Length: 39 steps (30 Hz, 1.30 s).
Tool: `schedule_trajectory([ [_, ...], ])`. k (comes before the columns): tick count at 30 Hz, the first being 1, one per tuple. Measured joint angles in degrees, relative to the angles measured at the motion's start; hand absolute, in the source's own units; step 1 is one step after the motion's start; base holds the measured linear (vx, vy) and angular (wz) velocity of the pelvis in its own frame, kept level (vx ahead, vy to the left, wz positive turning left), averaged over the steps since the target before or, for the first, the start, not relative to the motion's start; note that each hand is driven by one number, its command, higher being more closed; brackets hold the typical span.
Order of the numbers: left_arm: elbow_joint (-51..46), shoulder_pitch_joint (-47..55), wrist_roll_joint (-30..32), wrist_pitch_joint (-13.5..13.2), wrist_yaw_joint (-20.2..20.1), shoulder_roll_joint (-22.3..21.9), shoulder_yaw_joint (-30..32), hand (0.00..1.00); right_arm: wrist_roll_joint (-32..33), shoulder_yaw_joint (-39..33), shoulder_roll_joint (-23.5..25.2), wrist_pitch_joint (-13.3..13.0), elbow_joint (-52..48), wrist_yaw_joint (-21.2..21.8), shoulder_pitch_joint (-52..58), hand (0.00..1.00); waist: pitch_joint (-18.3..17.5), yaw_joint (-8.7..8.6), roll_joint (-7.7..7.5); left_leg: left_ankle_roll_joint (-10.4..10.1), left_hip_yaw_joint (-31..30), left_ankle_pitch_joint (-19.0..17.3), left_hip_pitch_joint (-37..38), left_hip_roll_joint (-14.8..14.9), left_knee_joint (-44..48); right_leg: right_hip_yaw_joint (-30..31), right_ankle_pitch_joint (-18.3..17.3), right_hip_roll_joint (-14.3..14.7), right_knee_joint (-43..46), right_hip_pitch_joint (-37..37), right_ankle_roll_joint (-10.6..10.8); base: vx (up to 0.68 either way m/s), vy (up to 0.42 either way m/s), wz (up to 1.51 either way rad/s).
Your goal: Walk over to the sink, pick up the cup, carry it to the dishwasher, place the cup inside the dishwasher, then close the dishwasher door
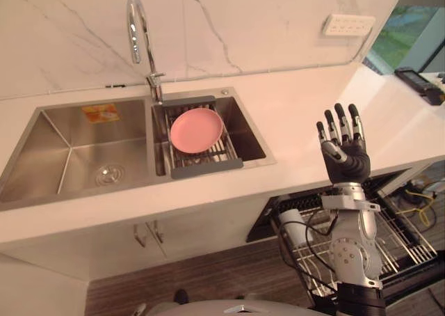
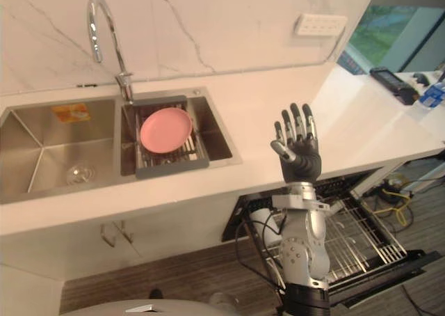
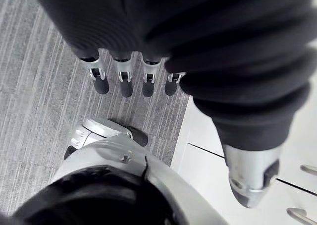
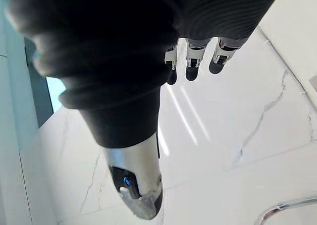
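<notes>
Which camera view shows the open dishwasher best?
The right eye view: the dishwasher shows its rack and lowered door nearly whole. The left eye view cuts its right side off. The wrist views face floor and wall.

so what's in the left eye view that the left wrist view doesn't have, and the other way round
The left eye view gives the sink with a pink plate on the drying rack in its right basin, the faucet, the right hand raised with straight fingers, and the open dishwasher with a white object, possibly the cup, inside. The left wrist view gives the left hand, fingers straight, hanging down. Both share the striped floor and the white cabinet doors.
</notes>
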Motion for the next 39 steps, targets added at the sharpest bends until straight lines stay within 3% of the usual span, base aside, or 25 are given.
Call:
schedule_trajectory([
  [2, -0.03, -0.05, -0.09, -0.22, 0.06, 0.32, 0.04, 0.00, 0.10, 1.37, 0.09, 0.88, -0.04, 1.96, -0.24, 0.00, -0.40, 0.53, -0.35, -0.66, 0.46, -0.53, 0.38, 0.93, 0.00, 0.00, 1.65, 1.23, -4.06, 2.28, -0.33, 0.07, -0.040, -0.11],
  [7, -0.01, -0.09, -0.22, -0.20, 0.55, 0.82, -0.05, 0.00, -0.84, 4.77, 0.52, 2.68, 0.00, 2.92, -0.31, 0.00, -0.63, 0.83, -1.05, -0.38, 0.69, -1.22, 0.44, 0.67, -0.02, -0.18, 2.72, 1.25, -6.86, 3.92, -0.10, 0.01, -0.002, -0.01],
  [16, -0.12, -0.01, -5.70, 0.37, 2.61, 0.69, -1.27, 0.00, -1.67, 6.53, 0.49, 3.56, 1.30, -1.53, -1.71, 0.00, -0.20, 1.18, -0.36, 0.37, 0.66, -1.78, 0.70, -1.38, -0.02, -1.93, 1.70, -1.48, -4.97, 4.40, 1.58, 0.00, 0.036, 0.12],
  [19, -0.11, -0.06, -6.56, 1.30, 2.51, 1.28, -2.91, 0.00, -2.93, 5.60, 0.45, 2.12, 3.63, -5.40, -3.26, 0.00, 0.26, 0.98, -0.49, 1.40, -1.28, -2.41, 1.75, -2.36, -0.01, -3.76, -1.18, -4.33, 6.66, 1.41, 2.06, 0.00, 0.043, 0.55],
  [20, -0.06, 0.04, -7.62, 1.83, 2.52, 1.46, -3.45, 0.00, -3.91, 5.24, 0.52, 1.91, 3.92, -7.31, -3.23, 0.00, 0.80, 0.97, -0.14, 1.76, -2.49, -2.16, 2.46, -2.32, 0.03, -3.65, -0.90, -5.81, 16.63, -2.07, 0.91, -0.01, 0.057, 0.65],
  [22, -0.06, 0.67, -8.01, 2.78, 2.47, 1.66, -3.24, 0.00, -5.12, 5.20, 0.79, 1.76, 3.81, -9.50, -3.00, 0.00, 1.70, 1.21, -0.01, 2.63, -3.81, -2.13, 3.99, -2.55, 0.09, -1.25, 0.39, -7.05, 27.49, -6.24, -2.72, 0.01, 0.047, 0.67],
  [23, -0.05, 1.83, -7.96, 2.75, 2.49, 1.78, -2.30, 0.00, -6.02, 5.74, 1.26, 1.82, 3.77, -9.73, -2.60, 0.00, 1.66, 1.44, -0.93, 2.97, -4.22, -2.32, 4.38, -2.46, 0.34, 0.61, -2.24, -6.73, 28.11, -7.06, -1.55, 0.03, 0.015, 0.55],
  [26, 0.01, 3.09, -8.24, 3.77, 2.26, 1.61, 0.00, 0.00, -7.25, 6.37, 1.46, 1.98, 2.84, -9.08, -2.50, 0.00, 1.82, 1.99, -2.66, 3.15, -3.91, -2.46, 4.16, -2.24, 0.35, 1.79, -3.72, -4.72, 15.44, -6.92, -0.47, 0.04, -0.034, 0.26],
  [28, 0.04, 3.99, -9.40, 4.23, 2.27, 1.59, 0.10, 0.00, -7.36, 6.34, 1.45, 2.03, 2.81, -8.43, -2.46, 0.00, 1.72, 1.83, -2.80, 2.90, -3.24, -2.62, 3.78, -2.41, 0.22, 1.98, -2.04, -3.89, 8.35, -6.23, -0.59, 0.02, -0.084, 0.01],
  [29, 0.05, 4.56, -10.00, 4.44, 2.55, 1.75, 0.68, 0.00, -7.13, 6.32, 1.42, 2.06, 2.73, -8.35, -2.53, 0.00, 1.40, 1.61, -3.57, 2.47, -3.09, -2.88, 3.79, -3.29, 0.03, 2.32, -1.70, -3.95, 5.22, -6.01, -0.66, 0.01, -0.110, 0.01],
  [31, 0.14, 4.20, -10.59, 5.09, 3.27, 1.44, 1.73, 0.00, -5.46, 6.21, 0.53, 2.14, 2.71, -8.59, -2.61, 0.00, 0.87, 1.26, -3.60, 1.53, -2.37, -2.98, 4.75, -3.04, 0.01, 2.39, -0.12, -3.43, 4.99, -6.02, 0.21, 0.08, -0.089, -0.01],
  [32, 2.14, 1.70, -8.05, 5.38, 3.63, -0.34, 2.19, 0.00, -3.76, 6.74, 1.09, 3.72, 0.16, -10.47, -2.14, 0.00, 0.28, 0.92, -0.32, -1.21, 1.50, -6.22, 6.50, 1.27, 0.36, 3.42, 7.64, 1.80, -6.67, 0.41, -0.83, 0.05, -0.039, -0.03],
  [37, 2.15, 1.73, -8.05, 5.38, 3.69, -0.54, 2.78, 0.00, -3.75, 7.00, 1.14, 3.72, 0.16, -10.48, -2.09, 0.00, 0.45, 1.24, -0.10, -1.02, 1.16, -6.87, 6.49, 1.30, 0.67, 3.21, 7.28, 1.74, -6.62, 0.72, -0.70, -0.01, -0.002, 0.02],
  [39, 1.62, 1.62, -8.10, 5.35, 3.70, -1.30, 5.04, 0.00, -3.71, 7.82, 1.73, 3.72, 0.15, -10.43, -1.63, 0.00, 1.33, 1.68, 0.04, -0.42, 2.69, -9.84, 3.81, 1.75, 7.95, 1.28, 6.77, 1.07, -6.55, 2.22, -0.73, -0.03, 0.006, 0.27],
])
